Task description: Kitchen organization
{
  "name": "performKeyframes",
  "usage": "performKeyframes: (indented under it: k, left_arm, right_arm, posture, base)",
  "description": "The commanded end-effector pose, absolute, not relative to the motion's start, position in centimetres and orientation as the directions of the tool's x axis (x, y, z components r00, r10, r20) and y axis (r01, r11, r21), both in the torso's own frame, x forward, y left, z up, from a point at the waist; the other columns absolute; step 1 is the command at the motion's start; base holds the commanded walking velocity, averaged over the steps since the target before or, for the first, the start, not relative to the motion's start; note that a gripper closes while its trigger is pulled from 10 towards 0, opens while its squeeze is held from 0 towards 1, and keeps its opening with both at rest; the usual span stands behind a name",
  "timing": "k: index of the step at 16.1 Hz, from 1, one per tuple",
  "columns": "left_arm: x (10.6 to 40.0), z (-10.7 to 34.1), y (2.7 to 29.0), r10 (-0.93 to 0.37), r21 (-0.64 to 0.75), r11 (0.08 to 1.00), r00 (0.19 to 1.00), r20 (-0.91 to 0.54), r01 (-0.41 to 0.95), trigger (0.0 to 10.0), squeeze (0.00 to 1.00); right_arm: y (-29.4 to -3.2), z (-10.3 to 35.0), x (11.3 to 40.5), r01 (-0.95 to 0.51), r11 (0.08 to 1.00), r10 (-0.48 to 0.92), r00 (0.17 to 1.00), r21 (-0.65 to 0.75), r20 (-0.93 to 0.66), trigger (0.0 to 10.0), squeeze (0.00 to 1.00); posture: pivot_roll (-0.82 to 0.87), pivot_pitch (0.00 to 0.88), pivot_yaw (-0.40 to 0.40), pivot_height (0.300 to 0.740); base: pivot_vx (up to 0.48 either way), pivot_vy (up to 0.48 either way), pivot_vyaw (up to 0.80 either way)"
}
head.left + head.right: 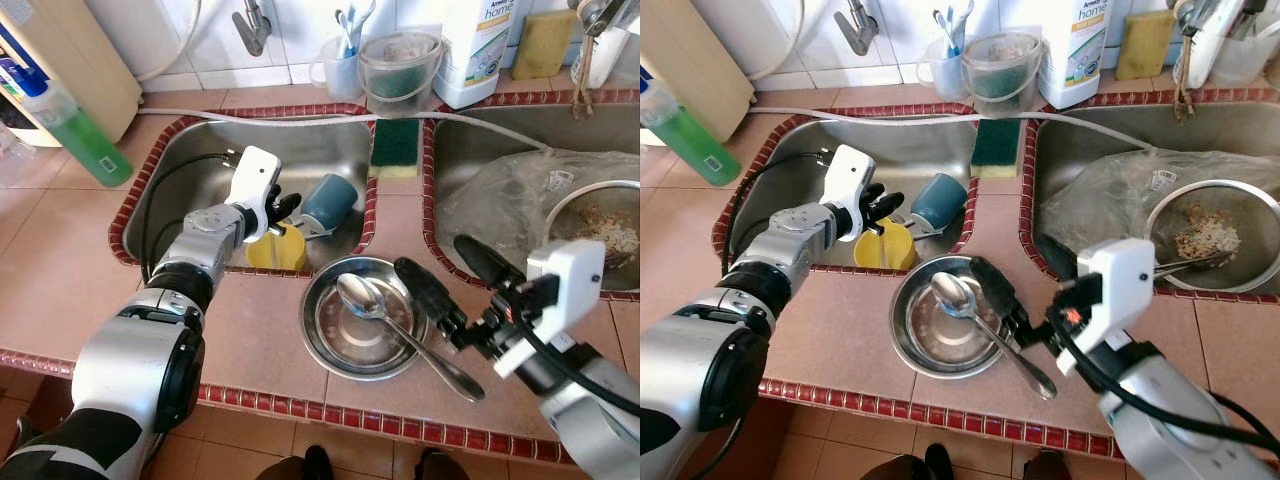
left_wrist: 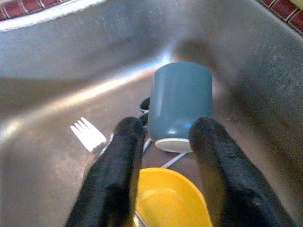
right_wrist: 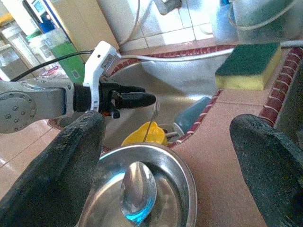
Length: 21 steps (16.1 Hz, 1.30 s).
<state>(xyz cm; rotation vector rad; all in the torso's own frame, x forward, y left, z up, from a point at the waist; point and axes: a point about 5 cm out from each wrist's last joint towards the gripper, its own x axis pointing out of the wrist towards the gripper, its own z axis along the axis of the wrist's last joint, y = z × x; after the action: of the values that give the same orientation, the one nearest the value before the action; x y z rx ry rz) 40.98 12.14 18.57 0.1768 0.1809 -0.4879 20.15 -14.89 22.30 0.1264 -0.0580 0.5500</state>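
spoon (image 1: 400, 328) lies diagonally, bowl in steel bowl (image 1: 325, 340).

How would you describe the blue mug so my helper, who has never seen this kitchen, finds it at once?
Look into the left sink basin, below the faucet. The blue mug lies tipped over in its front right corner, beside a yellow bowl and just beyond the left gripper. It is the only blue, handled cup there.
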Motion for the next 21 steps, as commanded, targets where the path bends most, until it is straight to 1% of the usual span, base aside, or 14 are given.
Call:
performKeyframes:
  k: [1, 3, 5, 6, 8, 10, 11, 12, 14, 16, 18, 21]
  left_arm:
    - [41.2, 19.2, 13.0, -0.431, 0.113, 0.882, 0.879, -0.203, 0.458, 10.0, 1.00]
    - [41.3, 20.1, 12.5, -0.459, 0.072, 0.878, 0.876, -0.149, 0.473, 10.0, 1.00]
    - [41.2, 20.5, 11.8, -0.495, 0.051, 0.863, 0.861, -0.115, 0.502, 10.0, 1.00]
    - [41.1, 20.6, 11.4, -0.525, 0.028, 0.848, 0.846, -0.088, 0.529, 10.0, 1.00]
    - [40.9, 20.9, 11.3, -0.539, 0.001, 0.842, 0.841, -0.048, 0.540, 10.0, 1.00]
    - [40.5, 21.4, 11.5, -0.544, 0.007, 0.839, 0.839, 0.006, 0.544, 10.0, 1.00]
    - [39.1, 20.9, 11.2, -0.613, -0.047, 0.789, 0.790, 0.015, 0.613, 10.0, 0.00]
    - [37.7, 20.5, 10.7, -0.669, -0.023, 0.743, 0.743, 0.023, 0.669, 10.0, 0.00]
    - [35.9, 19.7, 10.7, -0.686, -0.015, 0.727, 0.727, 0.019, 0.687, 10.0, 0.00]
    - [34.5, 19.7, 10.7, -0.671, 0.003, 0.740, 0.738, 0.069, 0.673, 10.0, 0.00]
    - [33.3, 19.9, 10.6, -0.648, 0.056, 0.761, 0.755, 0.096, 0.646, 10.0, 0.00]
    - [32.4, 19.2, 10.4, -0.590, 0.034, 0.807, 0.801, 0.103, 0.590, 10.0, 0.00]
  right_arm:
    - [-14.4, 22.2, 20.1, -0.553, 0.827, 0.546, 0.833, 0.098, 0.091, 10.0, 0.00]
    - [-13.4, 22.3, 20.2, -0.616, 0.785, 0.610, 0.787, 0.063, 0.096, 10.0, 0.00]
    - [-12.6, 22.5, 21.1, -0.633, 0.773, 0.626, 0.772, 0.045, 0.108, 10.0, 0.00]
    - [-12.1, 22.5, 22.3, -0.619, 0.784, 0.611, 0.783, 0.044, 0.121, 10.0, 0.00]
    - [-11.6, 22.6, 23.3, -0.578, 0.813, 0.564, 0.812, 0.066, 0.151, 10.0, 0.00]
    - [-11.1, 22.4, 24.0, -0.551, 0.831, 0.536, 0.830, 0.073, 0.154, 10.0, 0.00]
    - [-10.6, 22.2, 24.4, -0.537, 0.840, 0.522, 0.838, 0.073, 0.161, 10.0, 0.00]
    - [-10.5, 22.0, 24.6, -0.528, 0.846, 0.513, 0.843, 0.068, 0.162, 10.0, 0.00]
    - [-10.7, 21.5, 25.0, -0.483, 0.875, 0.472, 0.867, 0.039, 0.161, 10.0, 0.00]
    - [-10.4, 20.9, 25.1, -0.465, 0.885, 0.456, 0.875, 0.021, 0.163, 10.0, 0.00]
    - [-10.2, 20.2, 25.3, -0.433, 0.902, 0.428, 0.888, -0.008, 0.167, 10.0, 0.00]
    - [-10.2, 19.2, 25.7, -0.369, 0.929, 0.368, 0.914, -0.028, 0.169, 10.0, 0.00]
  posture:
    - [-0.34, 0.176, 0.227, 0.740]
    - [-0.32, 0.152, 0.214, 0.740]
    - [-0.32, 0.141, 0.203, 0.740]
    - [-0.30, 0.129, 0.189, 0.740]
    - [-0.29, 0.120, 0.178, 0.740]
    - [-0.28, 0.111, 0.167, 0.740]
    - [-0.27, 0.104, 0.159, 0.740]
    - [-0.27, 0.102, 0.154, 0.740]
    - [-0.26, 0.097, 0.147, 0.740]
    - [-0.25, 0.089, 0.140, 0.740]
    - [-0.24, 0.083, 0.135, 0.740]
    - [-0.22, 0.076, 0.134, 0.740]
  base:
    - [0.000, 0.000, 0.00]
    - [0.000, 0.000, 0.00]
    - [0.000, 0.000, 0.00]
    - [0.000, 0.000, 0.00]
    - [0.000, 0.000, 0.00]
    - [0.000, 0.000, 0.00]
    - [0.000, 0.000, 0.00]
    - [0.000, 0.000, 0.00]
    - [0.000, 0.000, 0.00]
    - [0.000, 0.000, 0.00]
    - [0.000, 0.000, 0.00]
    - [0.000, 0.000, 0.00]
